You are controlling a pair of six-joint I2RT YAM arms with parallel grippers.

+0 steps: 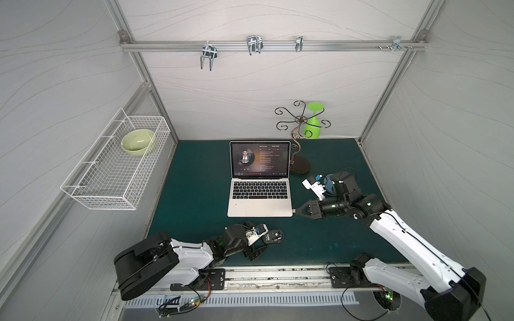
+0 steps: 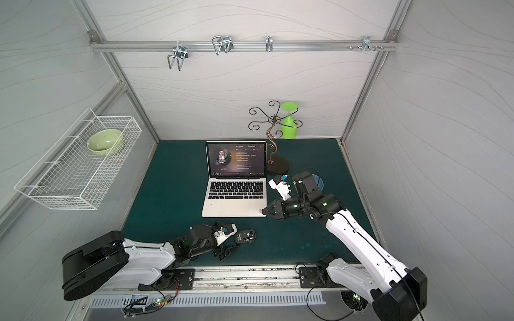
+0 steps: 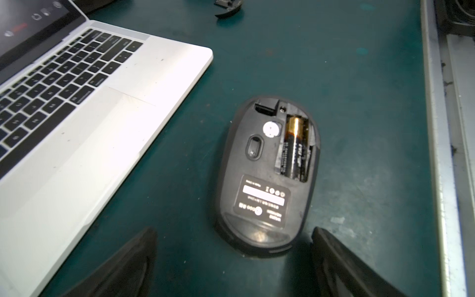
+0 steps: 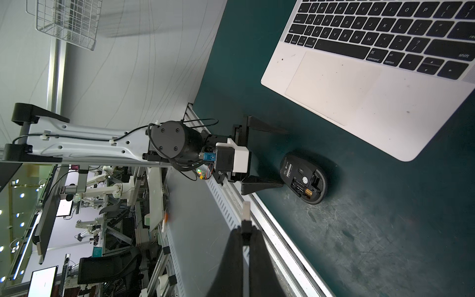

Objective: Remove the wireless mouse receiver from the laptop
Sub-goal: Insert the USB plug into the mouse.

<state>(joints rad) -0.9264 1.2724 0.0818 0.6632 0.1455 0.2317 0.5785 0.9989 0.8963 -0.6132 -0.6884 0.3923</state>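
Pinching the wireless mouse receiver (image 4: 246, 214) by its black cap, the right gripper (image 4: 246, 232) is closed tight, and the bare metal plug sticks out past the fingertips. With the plug showing in the right wrist view, I judge it already out of the port. In a top view the receiver (image 1: 293, 211) sits just beside the right edge of the laptop (image 1: 244, 208), at about 4 o'clock from the trackpad; I cannot tell whether it touches the casing.

The receiver looks tiny, light and rigid, with a smooth cap that gives the pads very little to hold. A knock on the plug could twist it or flick it free, so the cap is the place to hold it, squarely.

The laptop's edge lies at 9 o'clock from the gripper tip, so the clear way out is towards 3 o'clock, over the bare green mat (image 1: 319, 239). A brown stand base (image 1: 300, 166) sits at 1 o'clock from the laptop. At 6 o'clock the upturned mouse (image 1: 274, 236) lies with its battery exposed. The left gripper (image 4: 277, 157) stands wide open beside it, holding nothing.
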